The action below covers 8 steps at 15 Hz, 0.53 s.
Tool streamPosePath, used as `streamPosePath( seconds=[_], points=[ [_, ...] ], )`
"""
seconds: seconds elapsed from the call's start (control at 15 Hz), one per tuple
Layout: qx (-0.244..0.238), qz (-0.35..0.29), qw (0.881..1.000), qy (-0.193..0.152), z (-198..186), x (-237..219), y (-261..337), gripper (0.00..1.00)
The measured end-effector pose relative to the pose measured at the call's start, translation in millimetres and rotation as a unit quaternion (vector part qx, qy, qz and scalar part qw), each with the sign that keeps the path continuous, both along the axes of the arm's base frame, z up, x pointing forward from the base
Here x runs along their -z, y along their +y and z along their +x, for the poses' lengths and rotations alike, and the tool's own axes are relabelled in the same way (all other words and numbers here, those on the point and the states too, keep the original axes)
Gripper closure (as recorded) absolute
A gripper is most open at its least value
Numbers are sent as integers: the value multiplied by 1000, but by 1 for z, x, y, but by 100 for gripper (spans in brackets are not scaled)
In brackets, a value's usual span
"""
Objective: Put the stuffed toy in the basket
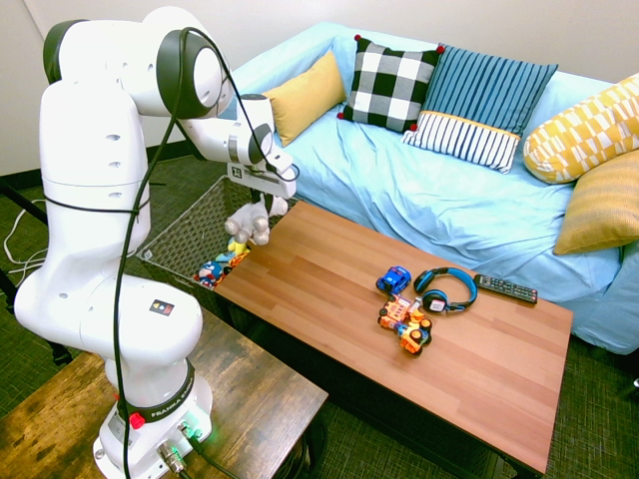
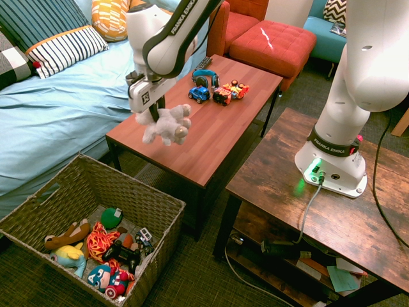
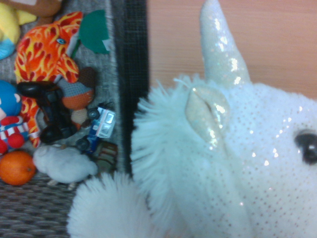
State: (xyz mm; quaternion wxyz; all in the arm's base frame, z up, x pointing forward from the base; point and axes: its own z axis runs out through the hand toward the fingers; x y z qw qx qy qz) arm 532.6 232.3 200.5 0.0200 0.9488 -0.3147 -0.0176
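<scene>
The stuffed toy [image 1: 250, 226], a small white fluffy unicorn with a glittery horn, hangs in the air over the left end of the wooden table [image 1: 329, 289]. My gripper [image 1: 259, 205] is shut on its top. From the other side the stuffed toy [image 2: 167, 125] dangles under the gripper [image 2: 153, 110], above the table's near end and short of the basket. The basket [image 2: 131, 180] is large and rectangular with slanted sides, standing on the floor just past that table end; its mesh wall [image 1: 185, 235] shows behind the arm. The stuffed toy's head [image 3: 223, 163] fills the lower right of the wrist view.
Several toys lie in the basket, among them an orange plush [image 3: 44, 47] and a game controller [image 2: 121, 252]. On the table sit a blue toy car [image 1: 393, 279], an orange toy truck [image 1: 405, 327], blue headphones [image 1: 446, 289] and a remote [image 1: 505, 288]. A blue sofa [image 1: 429, 200] runs behind.
</scene>
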Motion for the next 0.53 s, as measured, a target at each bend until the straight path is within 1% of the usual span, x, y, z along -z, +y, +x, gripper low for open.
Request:
streamPosePath(
  seconds=[0.33,0.53],
  points=[
    [-57,15,998,4,15,19,105,100],
    [-84,17,996,17,16,50,159,100]
  ],
)
